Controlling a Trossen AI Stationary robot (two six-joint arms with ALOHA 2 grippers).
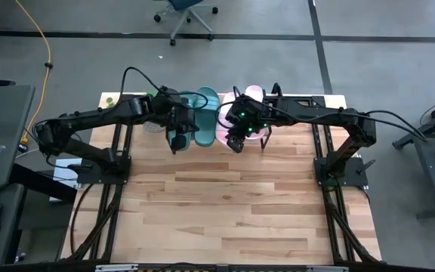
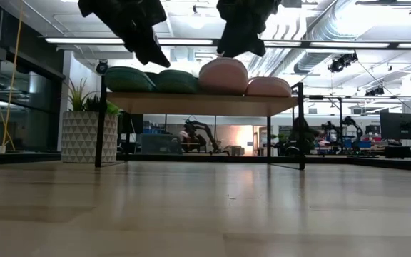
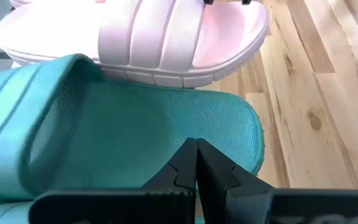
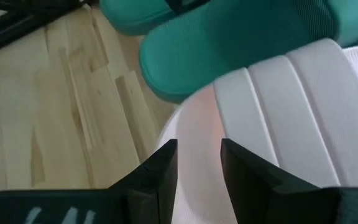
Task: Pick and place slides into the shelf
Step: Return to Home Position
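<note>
We see all four slides lying on top of the shelf (image 2: 205, 104) in one row: the two teal slides (image 2: 123, 78) on the left arm's side and the two pink slides (image 2: 223, 76) on the right arm's side, with the inner teal and inner pink just beside each other. The shelf stands at the far edge of the wooden tabletop (image 1: 225, 204).

The left gripper (image 1: 178, 141) hovers above the footbed of a teal slide (image 3: 135, 124), its fingers (image 3: 179, 171) pressed together with nothing between them. The right gripper (image 1: 236, 143) hangs over a pink slide (image 4: 303, 112). Its fingers (image 4: 160, 168) are parted and the gap between them is empty, so the sandal lies below them, not gripped.

From the low view, we find the left gripper (image 2: 143, 32) and the right gripper (image 2: 242, 28) raised above the row, with their tips close to the tops of the sandals.
</note>
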